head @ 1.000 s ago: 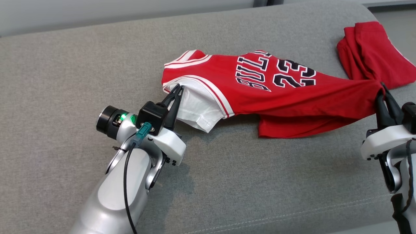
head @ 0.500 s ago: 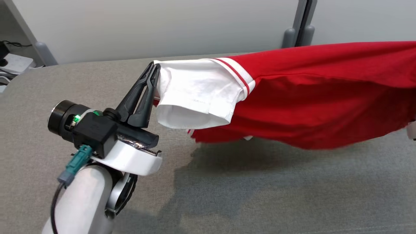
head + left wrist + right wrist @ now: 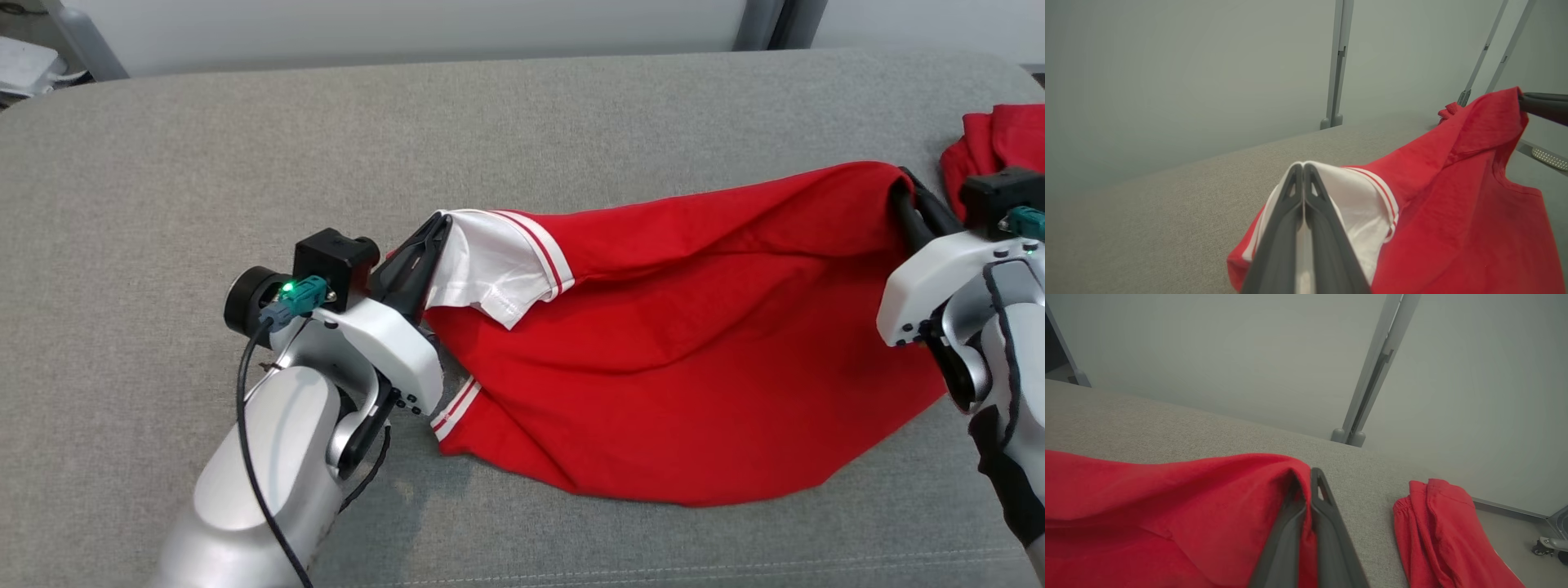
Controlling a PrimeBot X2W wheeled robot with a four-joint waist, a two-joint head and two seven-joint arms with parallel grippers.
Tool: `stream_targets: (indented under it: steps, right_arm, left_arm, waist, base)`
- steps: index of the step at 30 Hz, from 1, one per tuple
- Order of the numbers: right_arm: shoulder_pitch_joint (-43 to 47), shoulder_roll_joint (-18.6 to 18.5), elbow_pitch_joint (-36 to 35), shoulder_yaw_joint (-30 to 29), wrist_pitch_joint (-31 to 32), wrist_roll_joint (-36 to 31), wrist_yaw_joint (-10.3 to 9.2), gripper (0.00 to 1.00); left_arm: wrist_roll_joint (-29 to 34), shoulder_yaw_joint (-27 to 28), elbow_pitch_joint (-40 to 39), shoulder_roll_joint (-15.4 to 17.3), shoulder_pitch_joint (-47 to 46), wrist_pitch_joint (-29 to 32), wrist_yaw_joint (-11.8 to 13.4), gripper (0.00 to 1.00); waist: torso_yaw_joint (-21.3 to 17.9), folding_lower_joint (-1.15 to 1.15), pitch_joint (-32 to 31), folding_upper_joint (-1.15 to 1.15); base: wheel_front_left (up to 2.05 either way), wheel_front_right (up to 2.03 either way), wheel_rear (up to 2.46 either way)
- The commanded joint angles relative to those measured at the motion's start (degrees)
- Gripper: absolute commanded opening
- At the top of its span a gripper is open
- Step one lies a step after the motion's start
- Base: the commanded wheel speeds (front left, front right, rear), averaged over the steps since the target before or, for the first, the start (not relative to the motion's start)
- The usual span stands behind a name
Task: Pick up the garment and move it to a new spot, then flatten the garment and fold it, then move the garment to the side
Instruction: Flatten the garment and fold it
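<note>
Head view; garment (image 3: 694,351) pinched w/in left claw (image 3: 442,223)

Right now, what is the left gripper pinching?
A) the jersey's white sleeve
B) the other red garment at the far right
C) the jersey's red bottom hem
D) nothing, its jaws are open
A: the left gripper is shut on the edge of the white sleeve of the jersey, while the right gripper grips the jersey's far red end.
</note>
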Motion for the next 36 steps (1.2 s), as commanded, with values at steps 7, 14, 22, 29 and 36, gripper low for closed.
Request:
stream_targets:
  steps: [7, 14, 22, 29, 36]
  right_arm:
    - [-8.00, 0.91, 14.12, 3.56, -5.89, 2.66, -0.01, 1.00]
    - [-7.26, 1.46, 13.03, 0.72, -8.88, 0.44, -0.01, 1.00]
    - [9.12, 4.45, -5.48, -5.93, -8.92, -1.86, -0.01, 1.00]
    - [19.61, 7.28, -12.87, -7.48, -8.93, -2.68, -0.01, 1.00]
    - [24.76, 8.69, -16.73, -7.92, -8.93, -2.54, -0.01, 1.00]
  left_arm:
    - [3.46, -1.58, 17.37, -2.82, -10.09, -9.98, -0.78, 0.20]
    - [5.99, -0.83, 19.62, -4.25, -12.86, -13.19, 2.57, 1.00]
    - [7.66, 5.61, 7.63, -4.00, -0.17, -13.23, 6.36, 1.00]
    - [7.79, 9.77, 5.56, -3.90, 8.99, -13.24, 9.02, 1.00]
    - [8.86, 11.40, 10.20, -3.12, 8.06, -13.24, 9.66, 1.00]
  waist:
    - [-1.29, 0.00, 5.03, 0.00]
    - [-2.52, 0.00, 5.78, 0.00]
    - [-3.95, 0.00, 1.79, 0.00]
    - [-4.62, 0.00, -1.25, 0.00]
    - [-5.60, 0.00, -1.21, 0.00]
  base:
    - [0.00, 0.00, 0.00]
    - [0.00, 0.00, 0.00]
    - [0.00, 0.00, 0.00]
    - [0.00, 0.00, 0.00]
    - [0.00, 0.00, 0.00]
